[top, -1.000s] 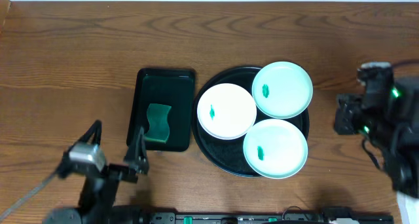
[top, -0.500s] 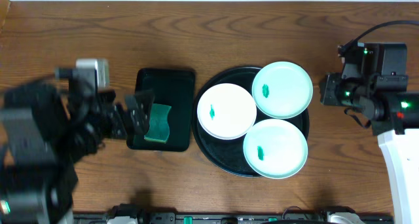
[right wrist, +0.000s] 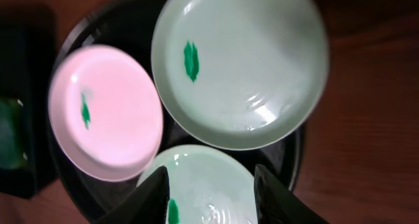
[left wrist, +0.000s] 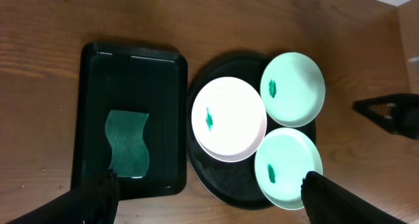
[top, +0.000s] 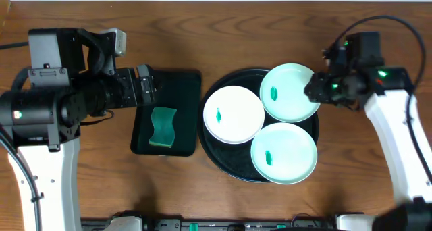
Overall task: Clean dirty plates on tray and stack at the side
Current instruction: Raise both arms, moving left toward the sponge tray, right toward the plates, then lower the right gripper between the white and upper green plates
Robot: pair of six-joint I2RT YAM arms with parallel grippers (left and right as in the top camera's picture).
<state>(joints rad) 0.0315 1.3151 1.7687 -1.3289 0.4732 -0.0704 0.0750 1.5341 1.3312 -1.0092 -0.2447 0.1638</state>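
Mint-green and white, all three plates lie on the round black tray point(top: 219, 157), just right of the tabletop's middle: the white plate point(top: 233, 114) on its left, one mint plate point(top: 291, 92) at its far edge, the other mint plate point(top: 283, 152) at its near edge. Each bears a green smear, so none looks cleaned and none is stacked aside. The sponge point(top: 162, 127) lies untouched in the rectangular tray point(top: 182, 82). The left pincer point(top: 148, 89) hangs wide open over that tray. The right pincer point(top: 314, 90), partly open and empty, hovers at the far mint plate's right rim.
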